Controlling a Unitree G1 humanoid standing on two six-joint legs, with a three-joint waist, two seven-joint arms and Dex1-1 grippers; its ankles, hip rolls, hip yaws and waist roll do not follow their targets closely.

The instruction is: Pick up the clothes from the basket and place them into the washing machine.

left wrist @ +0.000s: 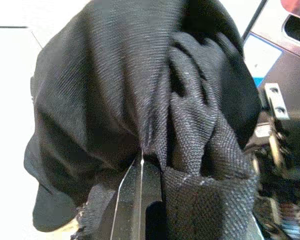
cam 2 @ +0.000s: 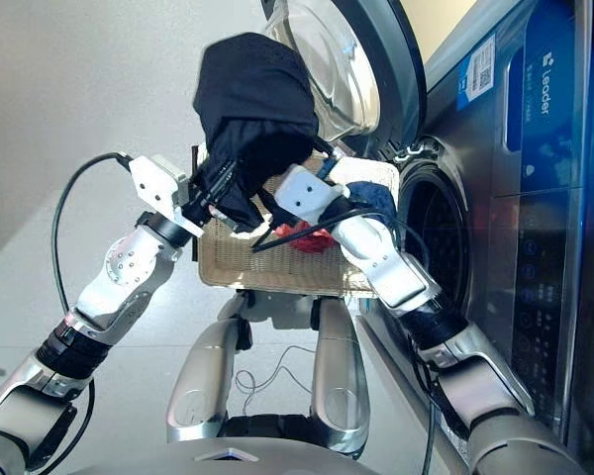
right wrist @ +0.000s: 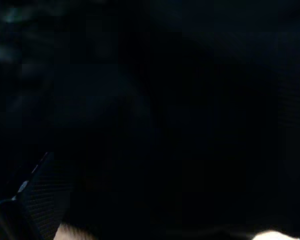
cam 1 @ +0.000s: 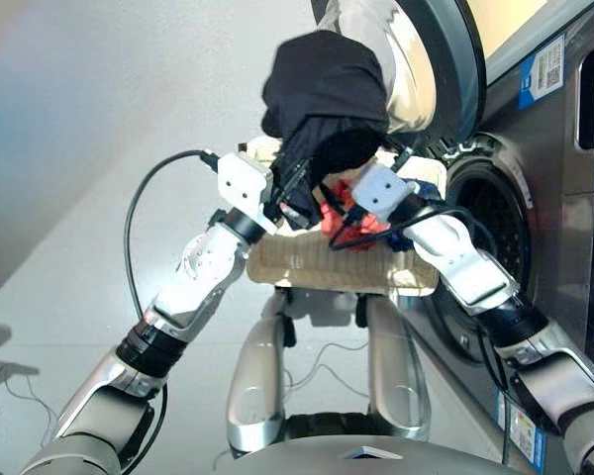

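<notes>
Pale floor [cam 1: 99,148] below. Black garment [cam 1: 325,94] bunched, raised above basket [cam 1: 327,265], beside open washer door [cam 1: 445,69]. Left gripper [cam 1: 295,198] clamped on its lower folds; right gripper [cam 2: 267,203] buried in cloth, finger state unclear. Red garment [cam 1: 339,220] and navy garment [cam 2: 371,201] in basket.

- Head views are bright; the pale floor [cam 1: 99,148] looks nearly washed out, with soft shadows at its left edge.
- Glare shines off the glass door [cam 2: 351,69] and the silver arms.
- The black garment [cam 1: 327,94] reads as a dark mass with little detail in its folds.
- Left wrist view: the weave is sharp up close, the background overexposed and blurred.
- Right wrist view is almost wholly black, smothered by cloth.
</notes>
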